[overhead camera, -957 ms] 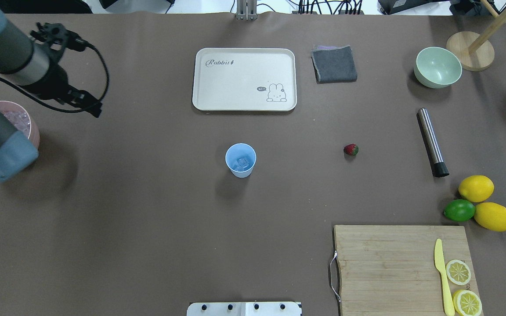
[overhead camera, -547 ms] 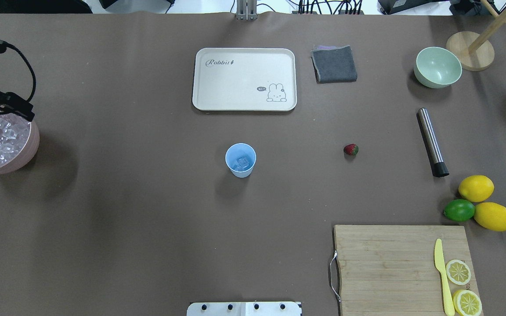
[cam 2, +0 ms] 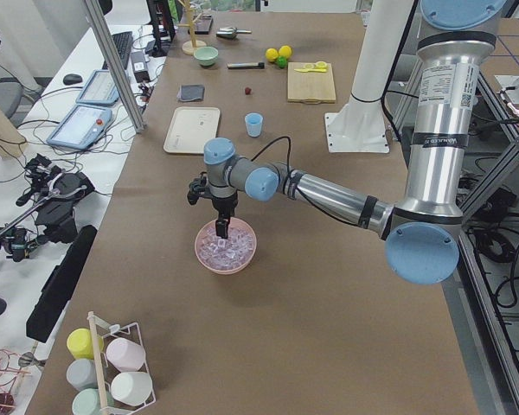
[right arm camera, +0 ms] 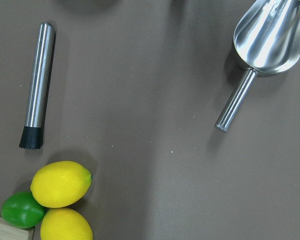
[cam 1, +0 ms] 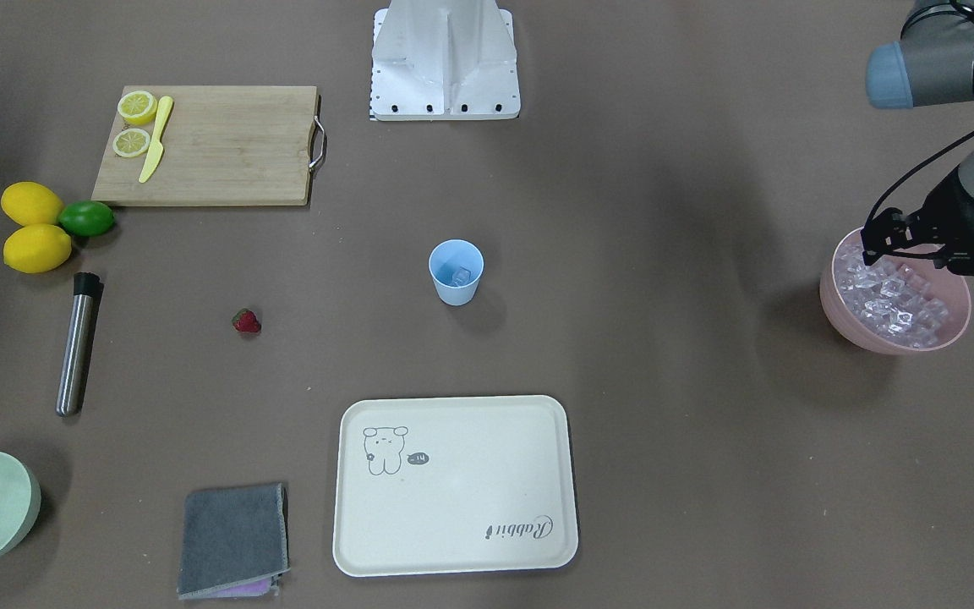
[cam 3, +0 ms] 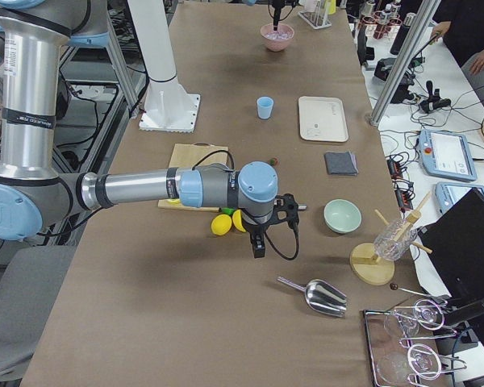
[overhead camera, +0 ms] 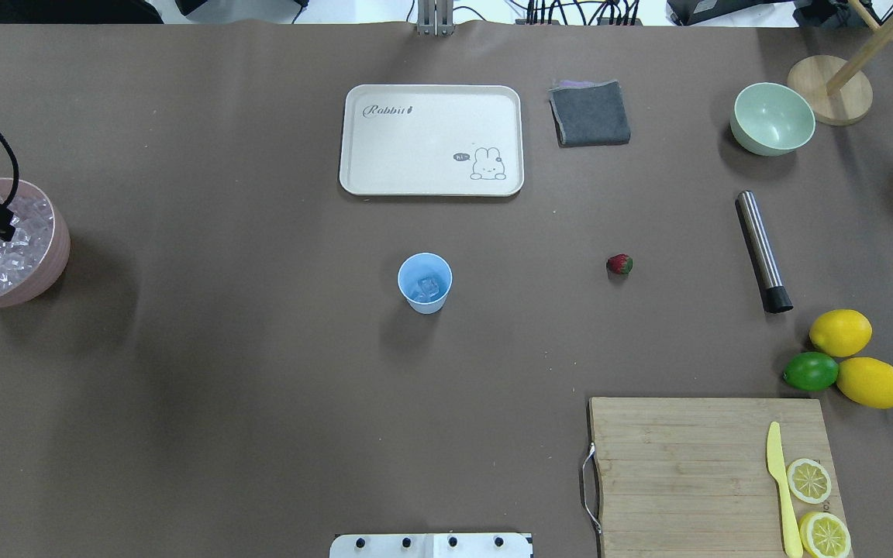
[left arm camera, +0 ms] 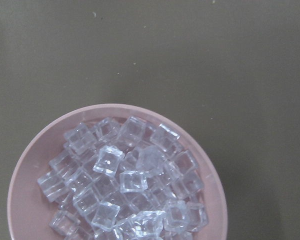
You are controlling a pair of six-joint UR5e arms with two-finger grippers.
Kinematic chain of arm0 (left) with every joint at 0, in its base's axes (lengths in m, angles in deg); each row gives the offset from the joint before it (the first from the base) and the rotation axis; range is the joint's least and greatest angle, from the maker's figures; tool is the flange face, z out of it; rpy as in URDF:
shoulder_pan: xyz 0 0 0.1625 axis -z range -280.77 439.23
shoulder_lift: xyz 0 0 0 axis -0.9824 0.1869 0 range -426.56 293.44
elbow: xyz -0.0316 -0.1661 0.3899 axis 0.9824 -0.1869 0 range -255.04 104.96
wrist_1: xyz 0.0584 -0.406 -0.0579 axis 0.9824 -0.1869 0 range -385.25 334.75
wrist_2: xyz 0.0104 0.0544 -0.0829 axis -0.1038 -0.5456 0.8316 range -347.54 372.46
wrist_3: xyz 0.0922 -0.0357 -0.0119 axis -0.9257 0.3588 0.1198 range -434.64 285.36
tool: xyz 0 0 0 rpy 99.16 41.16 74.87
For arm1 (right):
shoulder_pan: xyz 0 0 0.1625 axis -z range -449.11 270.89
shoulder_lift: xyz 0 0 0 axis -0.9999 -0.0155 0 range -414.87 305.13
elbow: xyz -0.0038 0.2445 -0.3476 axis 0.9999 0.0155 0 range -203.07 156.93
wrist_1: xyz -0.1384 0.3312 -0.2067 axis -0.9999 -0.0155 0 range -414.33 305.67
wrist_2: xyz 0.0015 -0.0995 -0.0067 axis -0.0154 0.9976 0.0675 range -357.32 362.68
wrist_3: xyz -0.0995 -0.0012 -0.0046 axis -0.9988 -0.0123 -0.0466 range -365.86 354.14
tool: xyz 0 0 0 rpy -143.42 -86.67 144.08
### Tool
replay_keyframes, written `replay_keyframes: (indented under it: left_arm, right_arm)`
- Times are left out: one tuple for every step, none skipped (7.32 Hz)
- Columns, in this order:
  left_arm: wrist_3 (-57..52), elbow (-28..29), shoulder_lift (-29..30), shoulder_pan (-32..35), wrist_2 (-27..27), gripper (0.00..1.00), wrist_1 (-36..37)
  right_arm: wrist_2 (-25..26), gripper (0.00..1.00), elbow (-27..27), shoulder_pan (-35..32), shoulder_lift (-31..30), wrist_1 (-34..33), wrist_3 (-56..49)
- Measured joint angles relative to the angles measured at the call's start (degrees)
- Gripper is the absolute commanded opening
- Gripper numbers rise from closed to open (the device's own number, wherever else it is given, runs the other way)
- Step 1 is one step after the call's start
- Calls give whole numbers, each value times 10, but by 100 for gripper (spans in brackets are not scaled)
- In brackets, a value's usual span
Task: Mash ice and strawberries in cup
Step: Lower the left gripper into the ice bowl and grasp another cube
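Cannot tell the state of the left pincer (cam 2: 222,232), low over the ice (left arm camera: 125,180) heaped in the pink bowl (cam 1: 842,326), well apart from the cup (overhead camera: 425,298); cannot tell that of the right pincer (cam 3: 258,248) either, above bare surface (overhead camera: 260,349) near the lemons (overhead camera: 839,332). Risks squirting a slick cube out of the grip, or nudging the heap over the rim, with a careless closure among loose cubes; risks dropping a cube on the long carry to the cup; risks tipping that light cup, mid-surface and unsteadied, with an off-centre release or, later, a hard push of the steel muddler (overhead camera: 762,252). Finds the strawberry (overhead camera: 618,264) out on the surface, between cup and muddler, not yet in the cup. Counts one cup, with a few cubes inside, number unclear; one pink bowl, cubes past counting; one strawberry; one muddler; two lemons; one lime (overhead camera: 810,371); one scoop (right arm camera: 270,37); one board (overhead camera: 687,465) with two lemon slices (overhead camera: 808,480) and one knife (overhead camera: 780,488); one tray (overhead camera: 431,139); one cloth (overhead camera: 590,114); one green bowl (overhead camera: 772,118).
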Motion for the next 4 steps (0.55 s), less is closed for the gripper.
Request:
replay_keyframes:
  left_arm:
    - [2, 19, -6, -1, 0, 93, -34]
    - [8, 31, -7, -4, -1, 93, -53]
    - [18, 39, -5, -9, -2, 93, -61]
    - [25, 46, -4, -14, -2, 93, -65]
  right_arm:
    - [0, 100, 0, 0, 0, 0, 0]
    - [0, 100, 0, 0, 0, 0, 0]
    - [0, 100, 1, 0, 0, 0, 0]
    - [0, 100, 1, 0, 0, 0, 0]
